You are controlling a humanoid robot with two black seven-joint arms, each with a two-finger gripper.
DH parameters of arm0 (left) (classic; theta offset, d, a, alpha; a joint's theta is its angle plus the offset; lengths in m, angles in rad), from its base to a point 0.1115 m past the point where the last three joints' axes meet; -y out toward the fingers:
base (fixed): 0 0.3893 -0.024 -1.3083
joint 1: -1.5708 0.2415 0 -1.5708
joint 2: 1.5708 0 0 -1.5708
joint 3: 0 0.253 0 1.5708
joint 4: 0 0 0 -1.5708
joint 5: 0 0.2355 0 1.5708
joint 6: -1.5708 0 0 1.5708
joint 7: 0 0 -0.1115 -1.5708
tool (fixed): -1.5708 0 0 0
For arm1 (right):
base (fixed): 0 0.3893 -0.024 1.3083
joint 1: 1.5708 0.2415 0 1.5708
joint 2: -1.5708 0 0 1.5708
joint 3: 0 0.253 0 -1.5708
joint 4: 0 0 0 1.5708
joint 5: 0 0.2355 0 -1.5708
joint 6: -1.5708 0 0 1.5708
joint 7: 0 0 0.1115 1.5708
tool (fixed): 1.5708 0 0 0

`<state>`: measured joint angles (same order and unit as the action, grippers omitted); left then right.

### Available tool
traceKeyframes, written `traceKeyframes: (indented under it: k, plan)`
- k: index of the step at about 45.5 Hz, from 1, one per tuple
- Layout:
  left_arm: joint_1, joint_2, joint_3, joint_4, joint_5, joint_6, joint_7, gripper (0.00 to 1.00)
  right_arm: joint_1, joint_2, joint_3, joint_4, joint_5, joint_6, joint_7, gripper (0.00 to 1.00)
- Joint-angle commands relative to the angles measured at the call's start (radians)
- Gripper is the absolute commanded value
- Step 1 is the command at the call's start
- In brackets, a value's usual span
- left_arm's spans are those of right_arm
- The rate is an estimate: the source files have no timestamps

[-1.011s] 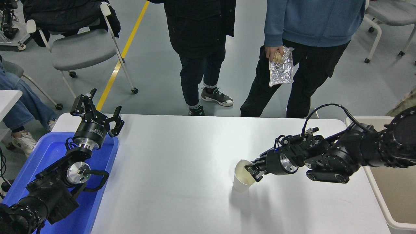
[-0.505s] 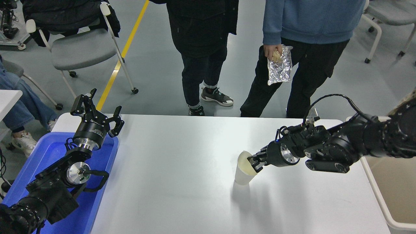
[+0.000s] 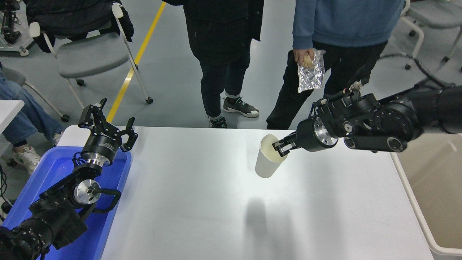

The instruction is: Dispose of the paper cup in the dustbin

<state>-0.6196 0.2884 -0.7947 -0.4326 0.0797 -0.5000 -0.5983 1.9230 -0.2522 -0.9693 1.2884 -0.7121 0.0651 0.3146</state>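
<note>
The white paper cup (image 3: 266, 159) hangs in the air above the middle of the white table (image 3: 202, 202), tilted a little, with its shadow on the table below it. My right gripper (image 3: 280, 147) is shut on the cup's rim, one finger inside and one outside. The beige dustbin (image 3: 429, 180) stands past the table's right edge, to the right of the cup, partly behind my right arm. My left gripper (image 3: 108, 121) is parked open at the lower left, over the blue tray.
A shallow blue tray (image 3: 57, 169) lies at the table's left end under my left arm. Two people stand at the far side; one hand holds a foil packet (image 3: 309, 72). A grey chair (image 3: 90, 50) stands at the back left.
My right gripper has lifted the cup off the table and carried it upward and away from me. The cup's shadow now lies apart from it. The left arm has not moved.
</note>
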Motion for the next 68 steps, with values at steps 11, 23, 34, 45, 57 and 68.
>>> traceKeyframes:
  k: [11, 23, 34, 45, 57, 68]
  plan:
    - [0.0, 0.0, 0.0, 0.002, 0.0, 0.0, 0.0, 1.0, 0.189, -0.051, -0.071, 0.095, 0.056, 0.07, -0.002, 0.0]
    - [0.0, 0.0, 0.0, 0.0, 0.0, 0.0, 0.0, 1.0, 0.229, -0.062, -0.075, 0.112, 0.056, 0.091, -0.006, 0.0]
    - [0.0, 0.0, 0.0, 0.0, 0.0, 0.0, 0.0, 1.0, 0.146, -0.162, -0.129, 0.065, 0.091, 0.059, -0.012, 0.0]
    - [0.001, 0.0, 0.0, 0.0, 0.0, 0.0, 0.0, 1.0, 0.096, -0.338, -0.177, 0.039, 0.074, 0.045, -0.011, 0.0]
    - [0.001, 0.0, 0.0, 0.0, 0.0, 0.0, 0.0, 1.0, -0.031, -0.507, -0.209, -0.116, 0.088, 0.045, -0.011, 0.0]
    - [0.001, 0.0, 0.0, 0.0, 0.0, 0.0, 0.0, 1.0, -0.205, -0.647, -0.166, -0.262, 0.091, 0.048, -0.005, 0.0]
